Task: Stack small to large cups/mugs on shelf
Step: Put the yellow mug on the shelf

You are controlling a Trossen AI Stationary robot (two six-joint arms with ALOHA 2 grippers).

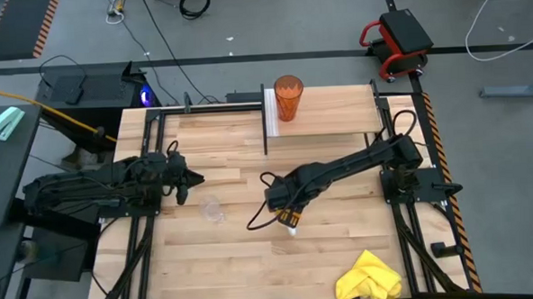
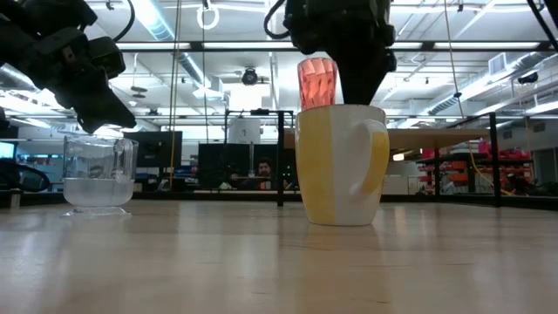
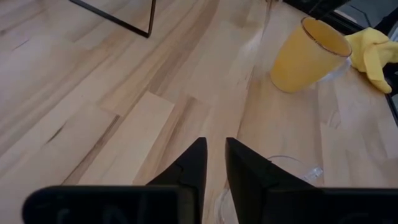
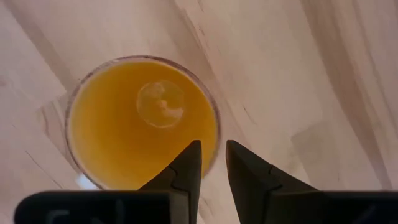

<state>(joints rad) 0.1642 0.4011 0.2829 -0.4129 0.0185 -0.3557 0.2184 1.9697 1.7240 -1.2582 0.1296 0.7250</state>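
While the tumbler [image 1: 287,96] stands on the shelf [image 1: 337,110] at upper centre, the right pincer [image 4: 211,163], narrowly parted, hovers over the yellow mug [image 4: 143,121] mid-bench, seemingly needing to descend and grip its rim.

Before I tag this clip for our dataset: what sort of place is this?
Likely a robotics lab or workshop: a wood-plank worktable on a concrete floor strewn with cables, and computer monitors under exposed ceiling ducts.
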